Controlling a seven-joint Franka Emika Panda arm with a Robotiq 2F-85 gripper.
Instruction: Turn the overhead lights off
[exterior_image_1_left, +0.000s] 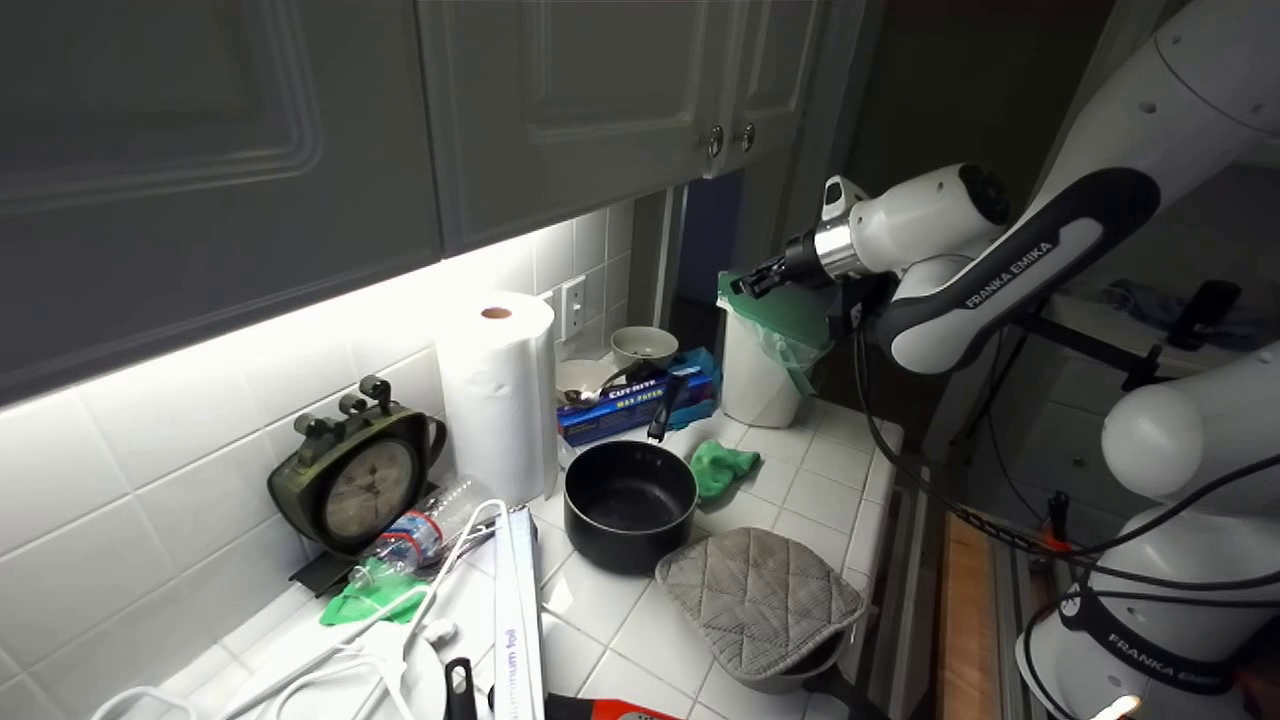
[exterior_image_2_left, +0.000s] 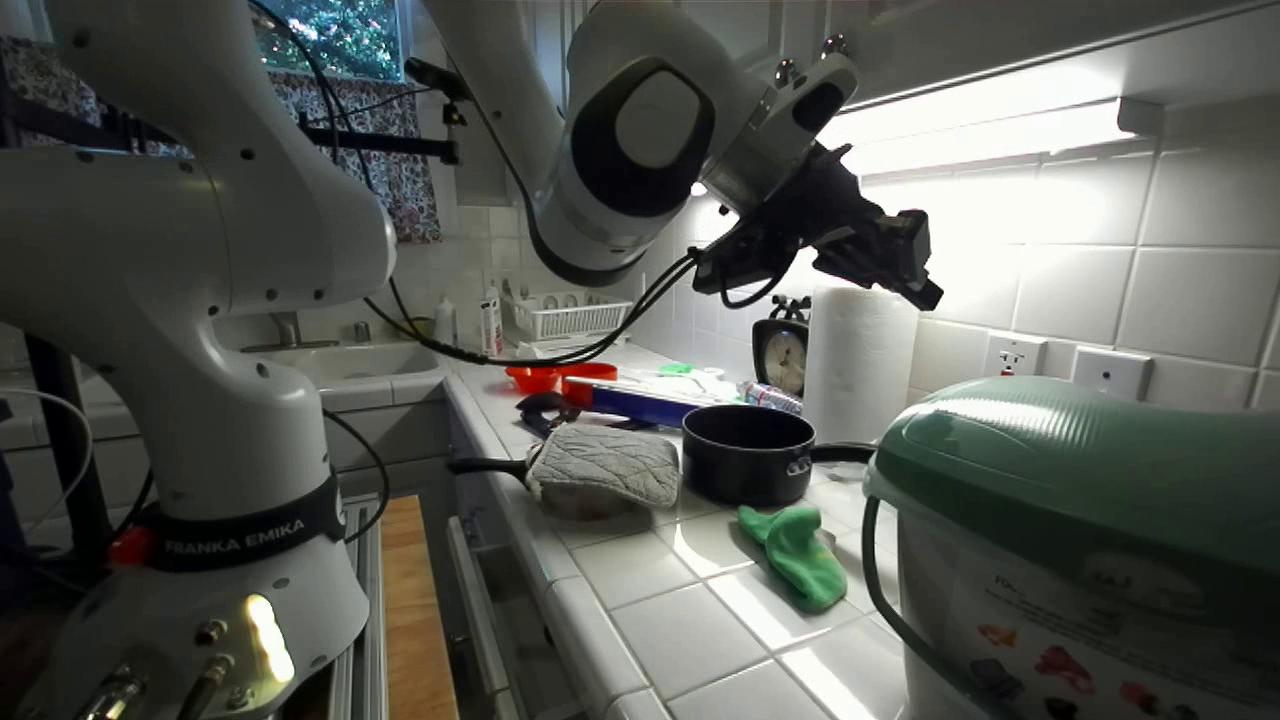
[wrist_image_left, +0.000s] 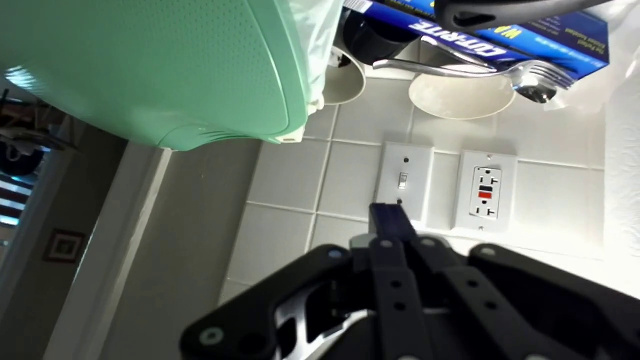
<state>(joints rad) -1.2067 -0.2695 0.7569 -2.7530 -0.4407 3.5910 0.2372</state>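
A white toggle switch (wrist_image_left: 403, 180) sits on a wall plate in the wrist view, beside an outlet with a red button (wrist_image_left: 485, 192). The switch plate also shows in both exterior views (exterior_image_1_left: 573, 308) (exterior_image_2_left: 1112, 374). A lit lamp (exterior_image_2_left: 1040, 132) is under the cabinet in an exterior view. My gripper (wrist_image_left: 392, 206) is shut, its fingers together with nothing between them. In the wrist view its tips overlap the plate's lower edge below the toggle, apparently short of the wall. The gripper also shows in both exterior views (exterior_image_1_left: 755, 280) (exterior_image_2_left: 930, 285), in the air above the counter.
A white bin with a green lid (wrist_image_left: 200, 65) stands close to the gripper. A wax paper box (wrist_image_left: 550, 42), bowls (wrist_image_left: 462, 95) and a fork (wrist_image_left: 540, 70) are near the switch. A paper towel roll (exterior_image_1_left: 500, 400), a black pot (exterior_image_1_left: 630, 500) and upper cabinets (exterior_image_1_left: 600, 90) are around.
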